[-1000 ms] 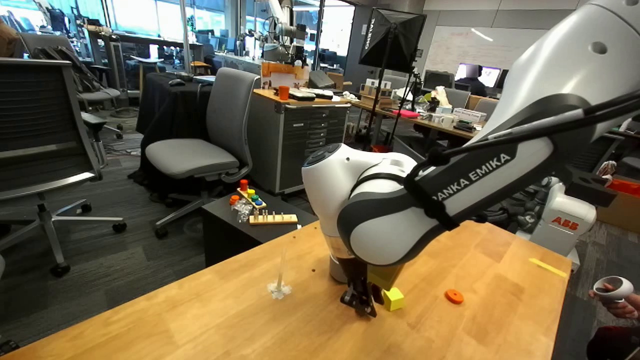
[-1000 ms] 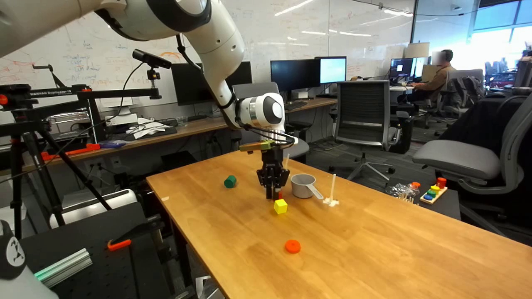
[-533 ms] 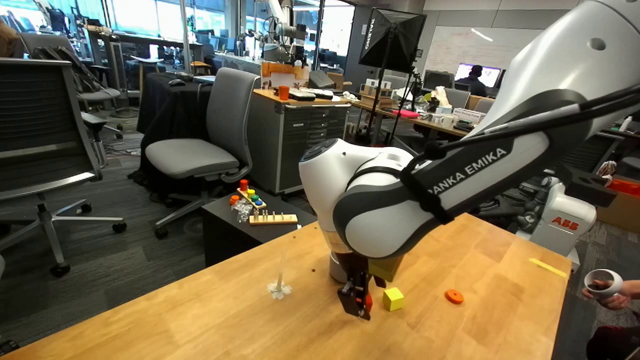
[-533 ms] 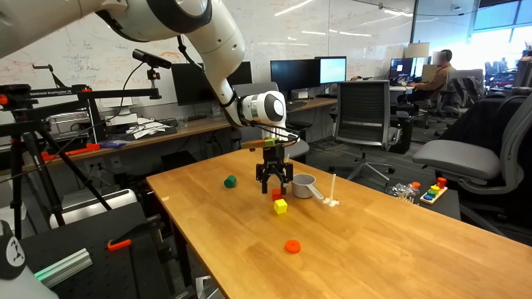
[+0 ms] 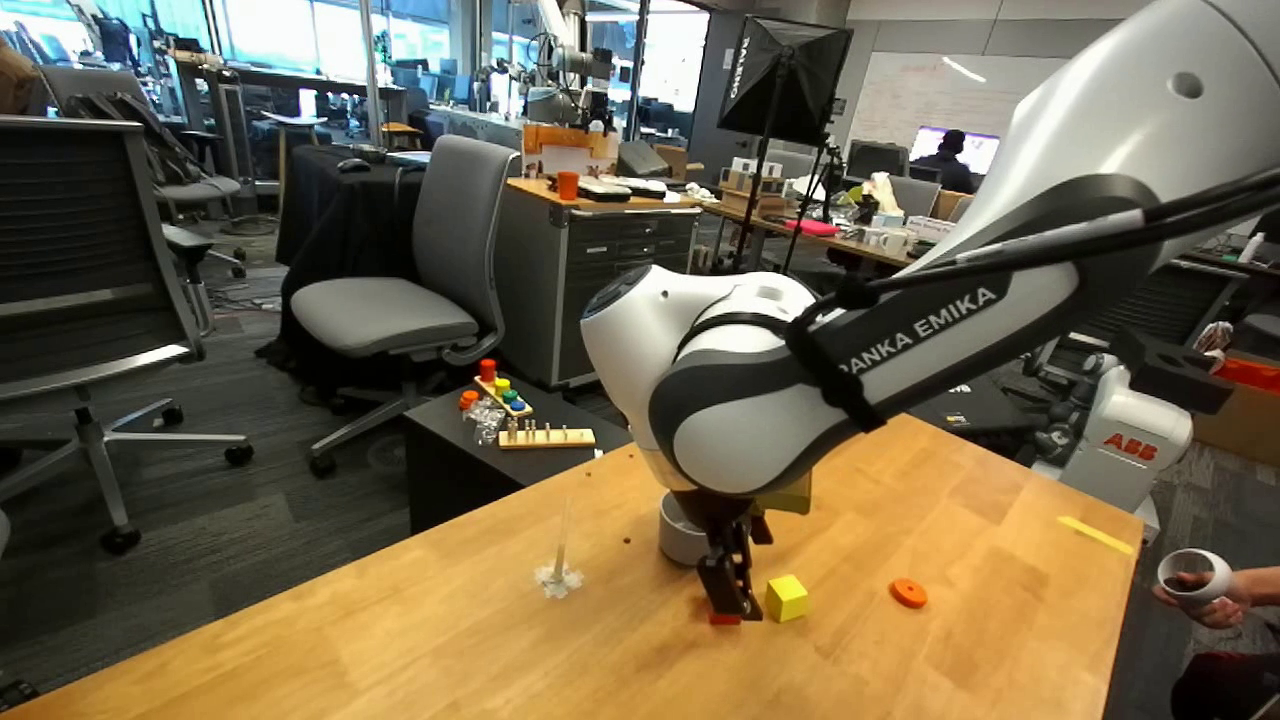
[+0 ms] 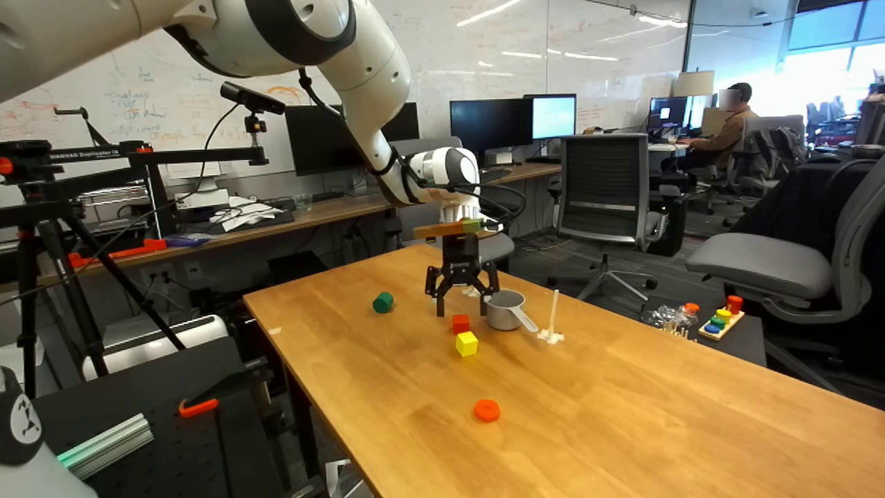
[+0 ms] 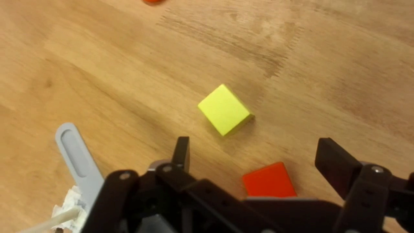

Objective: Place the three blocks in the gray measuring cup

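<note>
The red cube [image 6: 460,324] rests on the table, partly covered by a finger in an exterior view [image 5: 725,619]. In the wrist view my gripper [image 7: 254,145] stands wide open. Beneath and between its spread fingers the red cube [image 7: 270,181] lies untouched, its lower part hidden. A small gap separates it from the yellow-green cube [image 7: 224,110], which also shows in both exterior views [image 5: 787,598] [image 6: 467,344]. Farther off lies the flat orange block [image 6: 487,410]. Beside my gripper [image 6: 462,312] stands the gray measuring cup [image 6: 503,315]; its handle [image 7: 79,158] reaches into the wrist view.
A thin pale rod [image 6: 554,311] rises from a whitish lump close to the cup's handle. A green block [image 6: 383,302] lies on the table [image 6: 588,415] across from the cup. A black side stand [image 5: 470,480] with peg toys sits beyond the table's edge.
The fingers, close together at the red cube a second ago, have spread apart. My gripper has risen and drawn back a little; the red cube remains on the table.
</note>
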`<state>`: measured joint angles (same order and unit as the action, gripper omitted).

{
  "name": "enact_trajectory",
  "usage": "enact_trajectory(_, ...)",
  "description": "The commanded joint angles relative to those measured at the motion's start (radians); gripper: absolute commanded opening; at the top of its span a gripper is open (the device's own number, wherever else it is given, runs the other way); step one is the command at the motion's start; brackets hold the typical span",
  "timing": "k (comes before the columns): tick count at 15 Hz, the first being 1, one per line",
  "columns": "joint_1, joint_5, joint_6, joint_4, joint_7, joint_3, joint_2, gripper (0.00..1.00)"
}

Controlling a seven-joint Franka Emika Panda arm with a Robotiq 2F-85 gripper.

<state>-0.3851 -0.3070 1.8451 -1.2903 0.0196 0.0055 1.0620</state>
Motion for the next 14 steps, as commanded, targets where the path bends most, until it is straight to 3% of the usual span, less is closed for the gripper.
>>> enact_trajectory(1,0.006,-0.026,-0.051,0.085,0.016,0.008,0.053,1.00)
enact_trajectory(3,0.009,-0.010,-0.030,0.079,-0.021,0.009,0.052,1.00)
enact_trajectory(11,0.046,0.019,-0.052,0.088,0.027,0.037,0.061,1.00)
enact_trajectory(13,0.044,0.024,-0.040,0.094,-0.002,0.036,0.068,1.00)
enact_trajectory(14,0.028,0.023,0.014,0.088,-0.100,0.012,0.066,1.00)
